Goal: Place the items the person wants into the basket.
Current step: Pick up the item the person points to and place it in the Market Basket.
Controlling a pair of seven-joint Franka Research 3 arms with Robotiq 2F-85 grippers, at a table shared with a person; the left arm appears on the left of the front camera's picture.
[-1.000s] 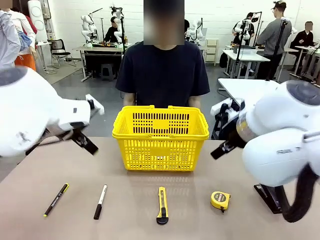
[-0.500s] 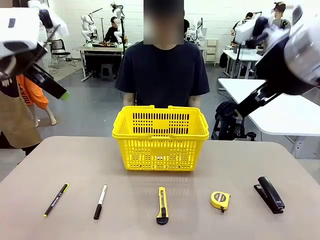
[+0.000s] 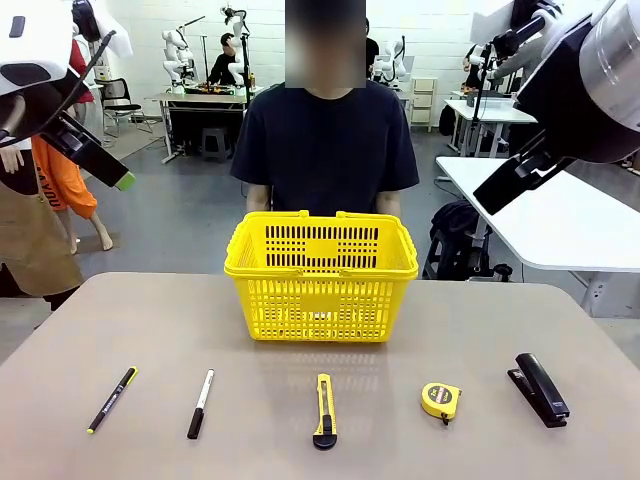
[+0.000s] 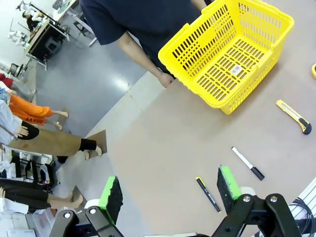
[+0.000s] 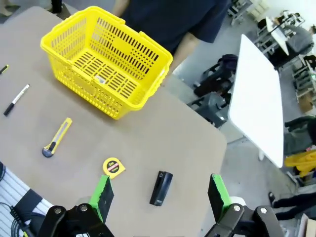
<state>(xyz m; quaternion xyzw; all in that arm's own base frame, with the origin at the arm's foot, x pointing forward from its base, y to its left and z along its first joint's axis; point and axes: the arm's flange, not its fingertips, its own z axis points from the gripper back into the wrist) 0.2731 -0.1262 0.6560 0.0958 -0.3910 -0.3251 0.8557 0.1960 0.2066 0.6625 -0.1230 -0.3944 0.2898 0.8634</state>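
The yellow basket [image 3: 320, 275] stands empty at the table's far middle, in front of the person [image 3: 330, 150] in a navy T-shirt. Along the near edge lie the white marker [image 3: 201, 403], the yellow-and-black utility knife [image 3: 324, 410] and the black stapler [image 3: 540, 389]. My left gripper [image 3: 118, 180] is held high at the upper left, my right gripper [image 3: 492, 198] high at the upper right. In the left wrist view the left gripper [image 4: 170, 190] is open above marker [image 4: 248, 163] and basket [image 4: 232, 49]. The right gripper [image 5: 160, 195] is open above the stapler [image 5: 161, 187] and knife [image 5: 57, 137].
A thin black pen [image 3: 111, 400] lies at the near left and a round yellow tape measure [image 3: 441, 401] between knife and stapler. The person's hand [image 4: 165, 79] rests at the table's far edge by the basket. A white table [image 5: 256, 94] stands off to the right.
Both arms have lifted from low over the table to high at the picture's top corners, uncovering the stapler. The items and the basket have not moved.
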